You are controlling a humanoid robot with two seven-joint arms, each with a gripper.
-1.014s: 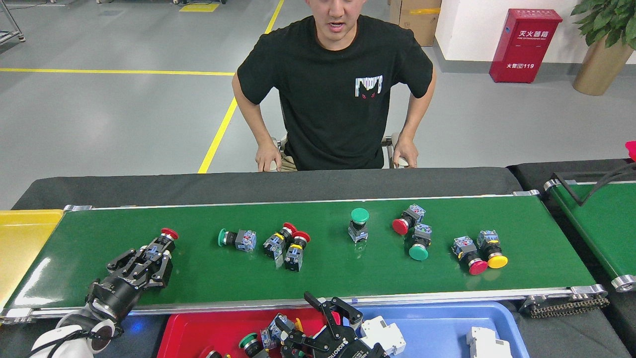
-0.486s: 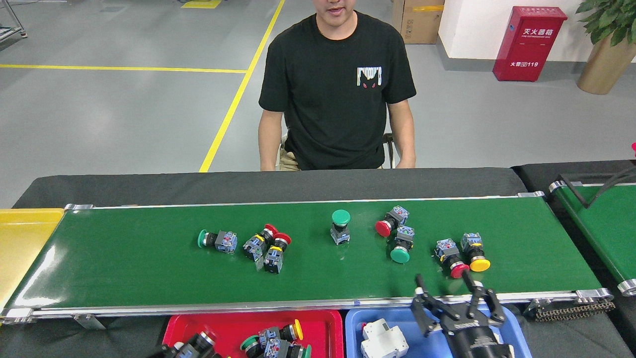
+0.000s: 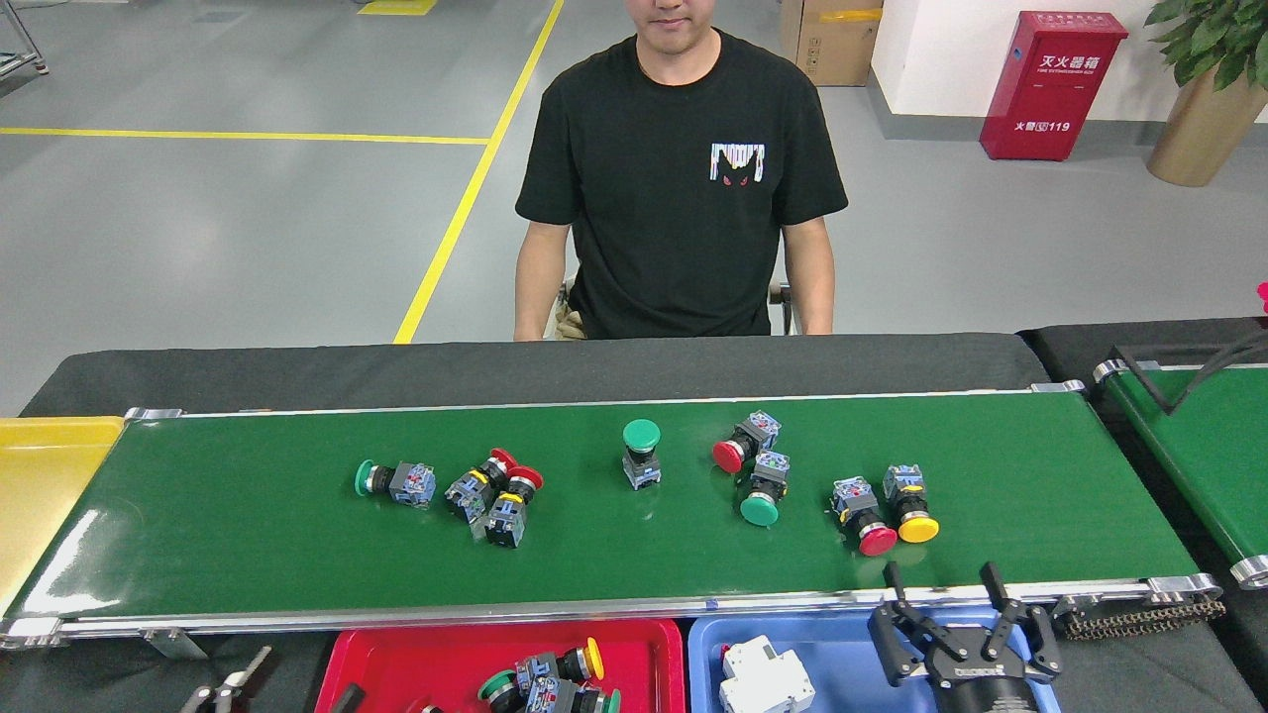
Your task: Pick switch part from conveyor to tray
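Note:
The conveyor (image 3: 248,540) carries several switch parts. A red-capped switch part (image 3: 864,517) and a yellow-capped one (image 3: 907,505) lie at the right. My right gripper (image 3: 941,579) hovers open and empty just in front of them, over the belt's near rail. Further left are a green-capped part (image 3: 762,492), a red one (image 3: 745,444), an upright green one (image 3: 641,454), a red pair (image 3: 498,491) and a green one (image 3: 394,481). The red tray (image 3: 396,659) in front holds several switch parts (image 3: 545,678). Only thin tips of my left gripper (image 3: 230,683) show at the bottom edge.
A blue tray (image 3: 852,649) with white parts (image 3: 763,678) sits under my right gripper. A yellow tray (image 3: 40,475) lies off the belt's left end. A second green belt (image 3: 1199,446) is at the right. A person (image 3: 684,178) sits behind the conveyor.
The belt has carried all switch parts leftward. My right gripper moved from the trays to the near rail and shifted right. My left arm left the belt and drew back to the bottom edge.

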